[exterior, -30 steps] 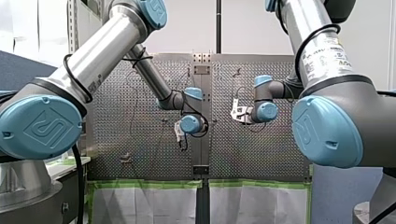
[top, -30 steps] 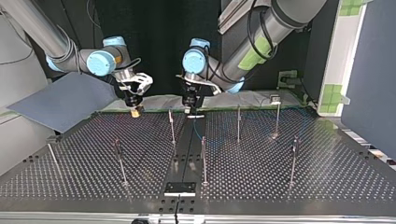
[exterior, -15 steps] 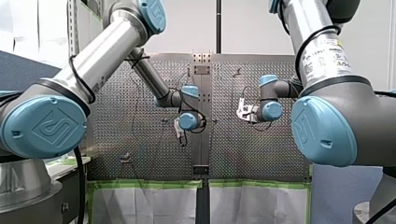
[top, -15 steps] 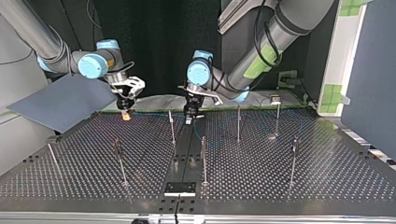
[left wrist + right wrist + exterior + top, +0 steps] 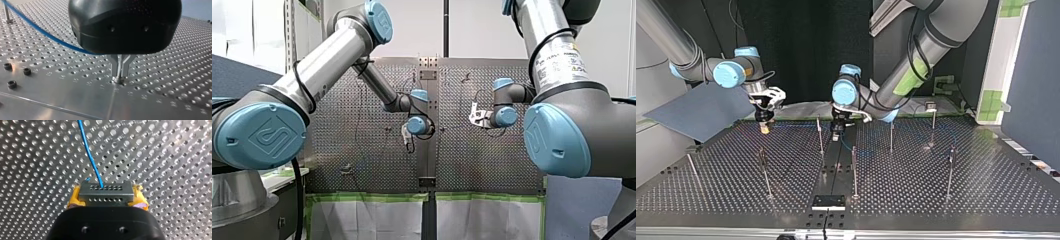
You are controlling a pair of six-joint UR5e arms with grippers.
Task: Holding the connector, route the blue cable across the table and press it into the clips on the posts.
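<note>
— Right gripper: what does it hold?
— Its yellow pads are clamped on the grey connector. The blue cable leaves the connector's face and runs ahead over the perforated counter.
— And the left gripper?
— Its metal fingers are close together, tips down at the counter's surface, with a thin metal rod showing between them. The cable passes behind its black body.
— Where do they stand?
— In the top view, both are at the counter's far edge. The right one is at the left, and the left one is just beside a post in the middle.
</note>
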